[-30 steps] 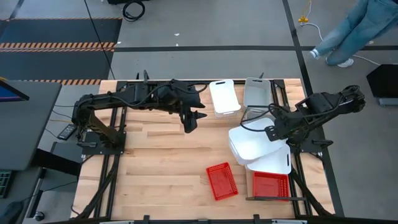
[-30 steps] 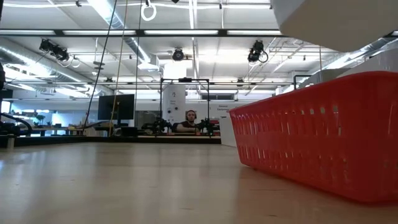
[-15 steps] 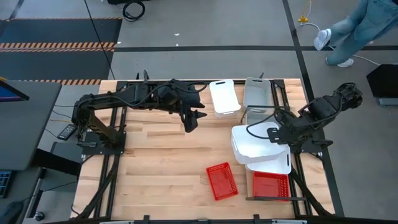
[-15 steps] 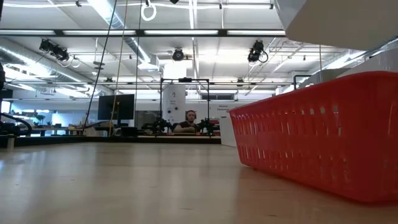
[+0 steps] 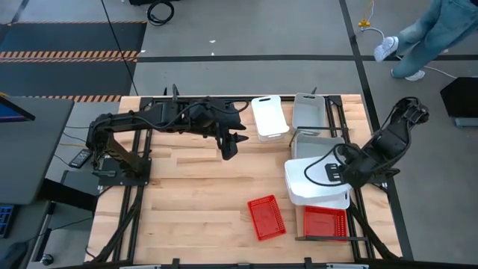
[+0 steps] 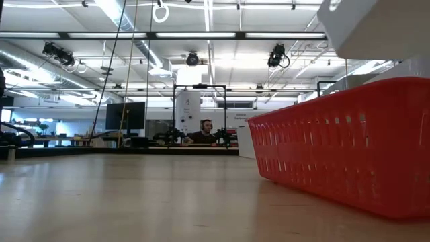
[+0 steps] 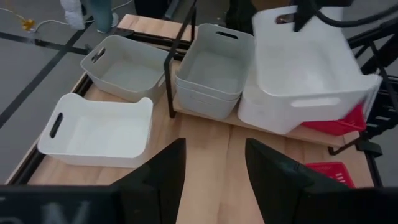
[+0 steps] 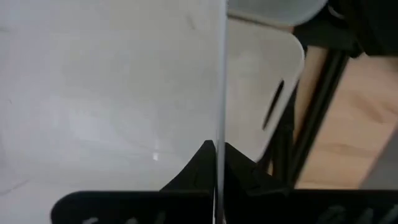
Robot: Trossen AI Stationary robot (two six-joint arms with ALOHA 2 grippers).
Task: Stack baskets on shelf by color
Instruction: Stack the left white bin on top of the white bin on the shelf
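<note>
Slatted wood tabletop (image 5: pixel 187 194) in a lab hall. White basket (image 5: pixel 314 181) held up by the right gripper (image 5: pixel 334 173), fingers pinched shut on its wall; a second ago it hung further left, now it sits squarely over the white basket on the shelf (image 7: pixel 205 116), beside the grey stack (image 7: pixel 211 71). Likely about to nest. Red basket (image 5: pixel 267 217) loose on the table. Left gripper (image 5: pixel 228 147) idles mid-table, fingers parted, empty.

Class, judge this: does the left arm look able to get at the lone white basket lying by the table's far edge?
Probably yes: the left gripper hangs open, holding nothing, and bare tabletop lies between it and that white basket.
</note>
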